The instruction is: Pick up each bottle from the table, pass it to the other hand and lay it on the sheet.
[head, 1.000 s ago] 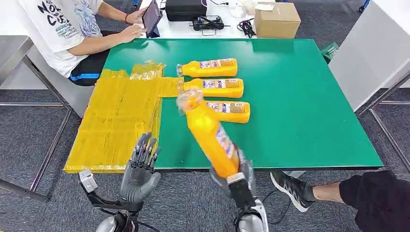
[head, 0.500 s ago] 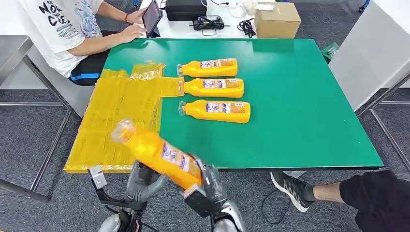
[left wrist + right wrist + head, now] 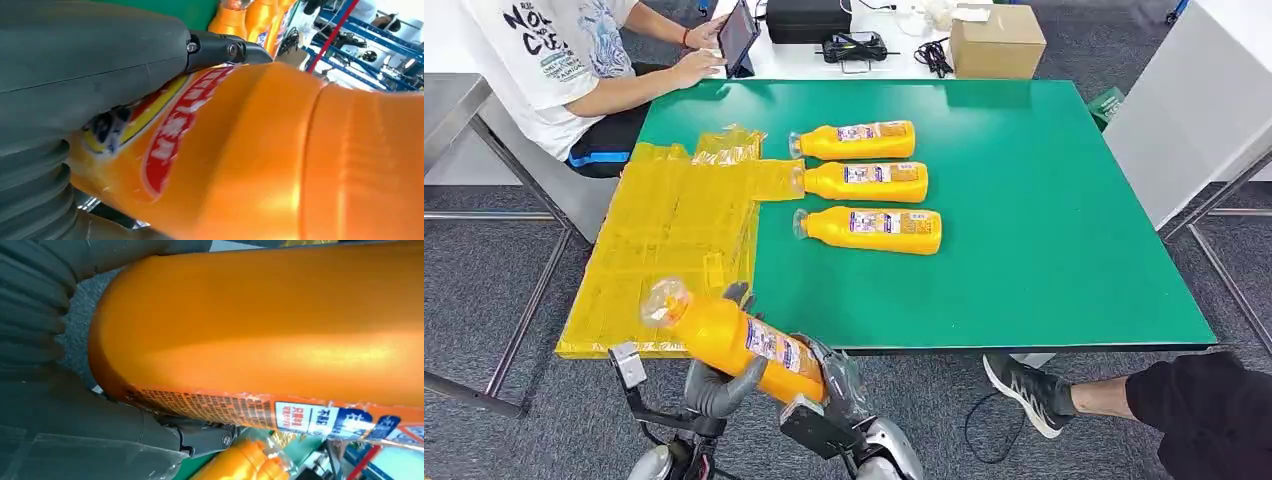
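The right hand grips the bottle by its base; its cap end points left, body lying across the cupping left hand.

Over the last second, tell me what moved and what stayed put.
The right hand swung the held bottle from upright at the table's near edge down and left, tilting it cap-first toward the sheet, into the left hand, which went from open to closing under it. Both hands now grip it. The three bottles on the table, the sheet and the seated person stayed put.
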{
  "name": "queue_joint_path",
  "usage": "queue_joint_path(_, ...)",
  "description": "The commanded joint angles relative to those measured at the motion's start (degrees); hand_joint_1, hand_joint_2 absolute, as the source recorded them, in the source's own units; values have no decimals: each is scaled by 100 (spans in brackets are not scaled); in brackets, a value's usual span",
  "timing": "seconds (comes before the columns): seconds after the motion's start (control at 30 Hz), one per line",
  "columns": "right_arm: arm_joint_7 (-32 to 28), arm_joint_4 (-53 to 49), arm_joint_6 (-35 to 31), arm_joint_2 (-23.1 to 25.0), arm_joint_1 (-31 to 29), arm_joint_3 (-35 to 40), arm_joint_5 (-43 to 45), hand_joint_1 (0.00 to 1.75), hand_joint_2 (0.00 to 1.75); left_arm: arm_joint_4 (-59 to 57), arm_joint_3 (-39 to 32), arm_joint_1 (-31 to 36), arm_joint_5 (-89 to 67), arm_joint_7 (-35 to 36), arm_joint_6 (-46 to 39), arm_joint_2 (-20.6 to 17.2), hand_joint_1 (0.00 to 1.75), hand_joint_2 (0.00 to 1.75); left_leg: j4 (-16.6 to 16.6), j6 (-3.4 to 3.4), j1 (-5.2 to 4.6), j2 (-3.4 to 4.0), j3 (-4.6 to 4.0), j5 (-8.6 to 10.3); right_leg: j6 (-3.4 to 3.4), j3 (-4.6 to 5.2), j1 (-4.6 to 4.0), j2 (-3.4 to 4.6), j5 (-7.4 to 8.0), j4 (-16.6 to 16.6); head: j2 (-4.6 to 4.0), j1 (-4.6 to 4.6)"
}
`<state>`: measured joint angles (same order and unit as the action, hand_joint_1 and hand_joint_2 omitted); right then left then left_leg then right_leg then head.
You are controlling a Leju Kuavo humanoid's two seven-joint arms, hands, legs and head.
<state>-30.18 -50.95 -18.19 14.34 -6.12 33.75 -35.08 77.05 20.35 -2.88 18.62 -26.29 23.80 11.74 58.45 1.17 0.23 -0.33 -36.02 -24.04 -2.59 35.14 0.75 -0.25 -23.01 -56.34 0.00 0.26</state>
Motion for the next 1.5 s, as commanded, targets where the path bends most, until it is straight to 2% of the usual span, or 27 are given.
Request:
queue_joint_path(0.03,17,624,40,-42,-88,348,-45,175,175,-312,31,240,-3,31,33,-59,0,175,-9,-4,0,-5,23,-5,6,-24,-1,-6,-7,7,0,0)
queue_joint_path(0.27,73,846,217,-157,-137,398,-70,175,175,-255,-71,218,561,176,345,-38,0,175,-9,-4,2,-7,36,-10,9,-38,-3,-8,-12,9,0,0)
queue_joint_path(0.63,109,773,266,-157,-123,365,-74,175,175,-304,-83,211,616,164,392,-19,0,175,-9,-4,1,-9,33,-8,8,-34,-2,-10,-12,8,0,0)
queue_joint_path(0.67,130,775,299,-149,-118,363,-75,175,175,-303,-89,206,695,153,463,-8,51,175,-7,-2,0,-7,17,-3,5,-19,-1,-7,-6,6,0,0)
queue_joint_path(0.7,176,750,257,-122,-100,315,-73,175,175,-197,-15,165,664,91,696,-61,175,175,-7,-2,1,-5,20,-5,5,-22,-1,-6,-7,7,0,0)
queue_joint_path(0.9,172,658,169,-105,-46,244,-30,175,175,-199,6,158,525,34,695,-90,175,175,-7,-5,3,-7,43,-15,10,-45,-4,-9,-17,9,0,0)
queue_joint_path(0.97,175,562,92,-107,-25,198,-4,175,175,-180,1,142,452,-1,678,-94,175,175,-6,-3,0,-7,19,-5,5,-20,-1,-10,-8,6,0,0)
queue_joint_path(1.0,189,504,57,-113,-16,174,1,175,175,-148,31,139,379,-35,696,-120,175,175,-9,-7,3,-8,61,-22,14,-62,-5,-11,-25,9,0,0)
queue_joint_path(1.03,205,431,11,-113,-4,121,25,175,175,-132,26,124,309,-66,657,-118,175,175,-5,-2,0,-6,17,-4,5,-17,0,-7,-7,4,0,-2)
queue_joint_path(1.17,221,355,-30,-115,5,68,41,175,175,-112,27,106,283,-70,645,-123,175,175,-5,-5,2,-6,30,-11,9,-30,-3,-8,-14,4,0,0)
queue_joint_path(1.2,216,316,-99,-93,20,12,73,122,175,-102,15,101,249,-84,606,-121,175,175,-5,-4,1,-6,28,-9,8,-29,-1,-8,-12,5,0,0)
queue_joint_path(1.23,170,229,-216,-59,62,-94,153,0,175,-84,1,83,232,-90,578,-116,175,175,-6,-5,1,-4,36,-12,10,-35,-2,-6,-15,5,0,0)
queue_joint_path(1.3,121,-4,-383,-66,95,-286,348,0,175,2,-72,34,162,-121,412,-98,175,175,-3,-3,1,-4,16,-6,7,-16,-2,-6,-8,3,0,0)
queue_joint_path(1.33,128,-149,-404,-71,121,-376,443,0,0,64,-104,13,141,-130,358,-99,175,175,-3,-4,0,-5,28,-11,9,-28,-1,-7,-14,2,0,0)
queue_joint_path(1.5,122,-1525,-186,-128,461,-758,954,0,0,319,-393,20,-84,-182,42,-118,175,175,0,-4,0,6,17,-10,8,-15,-1,3,-9,-3,0,0)
